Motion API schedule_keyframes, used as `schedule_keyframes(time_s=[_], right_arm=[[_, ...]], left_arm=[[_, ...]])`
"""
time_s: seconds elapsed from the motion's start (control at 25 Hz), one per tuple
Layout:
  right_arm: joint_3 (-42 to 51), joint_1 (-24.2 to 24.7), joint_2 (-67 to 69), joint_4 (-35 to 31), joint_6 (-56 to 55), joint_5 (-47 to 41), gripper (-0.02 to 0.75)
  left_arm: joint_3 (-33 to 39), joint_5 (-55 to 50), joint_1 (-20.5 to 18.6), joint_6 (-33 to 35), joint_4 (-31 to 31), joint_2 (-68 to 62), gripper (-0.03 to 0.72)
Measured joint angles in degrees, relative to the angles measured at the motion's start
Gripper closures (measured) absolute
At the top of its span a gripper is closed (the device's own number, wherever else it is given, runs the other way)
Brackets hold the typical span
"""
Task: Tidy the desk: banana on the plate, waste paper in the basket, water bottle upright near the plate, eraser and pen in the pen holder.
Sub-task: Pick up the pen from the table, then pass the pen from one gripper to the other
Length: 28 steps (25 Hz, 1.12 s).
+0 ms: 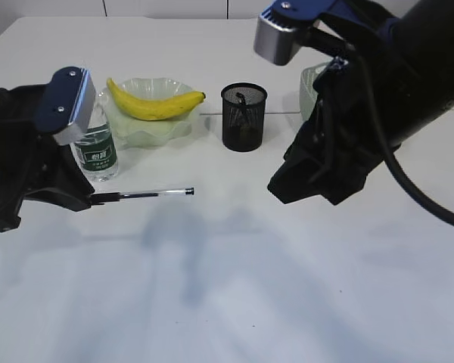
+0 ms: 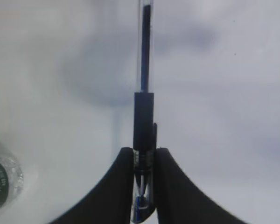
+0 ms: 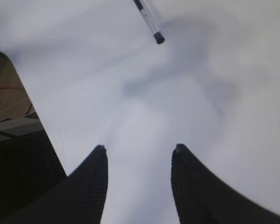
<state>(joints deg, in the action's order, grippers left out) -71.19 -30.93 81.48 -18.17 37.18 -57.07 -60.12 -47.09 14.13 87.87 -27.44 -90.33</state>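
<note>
A white tabletop [image 1: 234,287] fills the scene, seen from a slanted front view, with two black robot arms reaching in from either side.

On the left, the left gripper [image 2: 144,156] has its jaws closed tight on the black-capped end of a slim clear-barrelled pen with dark ink [image 1: 147,193]. The pen is held level, pointing toward the middle of the tabletop, and its shadow falls on the surface below it. In the left wrist view the pen runs straight up from between the two black fingers [image 2: 119,182].

Just behind the left arm, a clear plastic water bottle with a green label [image 1: 98,151] stands upright. It is just beside a pale green, wavy-edged glass plate [image 1: 147,132]. A yellow banana [image 1: 153,104] lies across the plate, curving upward at both ends.

To the right of the plate, near it but apart, stands a round black wire-mesh pen holder [image 1: 244,117]. Something dark is inside it, too unclear to name.

On the right, the right gripper [image 3: 139,154] hangs above bare tabletop with its jaws spread apart and nothing between them. In the right wrist view the pen's far tip shows at the top edge. Behind the right arm a pale green container [image 1: 310,87] is mostly hidden.
</note>
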Motion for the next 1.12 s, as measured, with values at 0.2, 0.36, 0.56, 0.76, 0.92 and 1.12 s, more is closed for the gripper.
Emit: schedule_keyframes(time_s=[0.2,0.36,0.56,0.76,0.92,1.12], right_arm=[[-6.5,0.0,0.8,-3.9,2.1,-6.2,0.390],[-13.9,0.6,3.5,-6.8,2.5,-12.5,0.386],[-20.8,3.8,8.2,-10.4,2.5,-13.6,0.384],[-22.2,7.0,11.9,-13.7,2.5,-13.7,0.384],[-22.2,7.3,16.0,-15.6,2.5,-13.7,0.384],[-22.2,7.3,19.9,-17.9,3.0,-13.7,0.384]], left_arm=[[0.0,-0.9,1.7,0.0,-0.1,3.4,0.615],[0.0,-2.1,4.7,0.0,-0.2,4.5,0.615],[0.0,-4.1,6.7,0.0,-0.2,4.8,0.615],[0.0,-4.3,7.5,0.0,-0.2,6.4,0.615],[0.0,-4.3,8.6,-0.1,-0.1,8.2,0.615],[0.0,-4.3,9.2,-0.2,0.0,9.1,0.615]])
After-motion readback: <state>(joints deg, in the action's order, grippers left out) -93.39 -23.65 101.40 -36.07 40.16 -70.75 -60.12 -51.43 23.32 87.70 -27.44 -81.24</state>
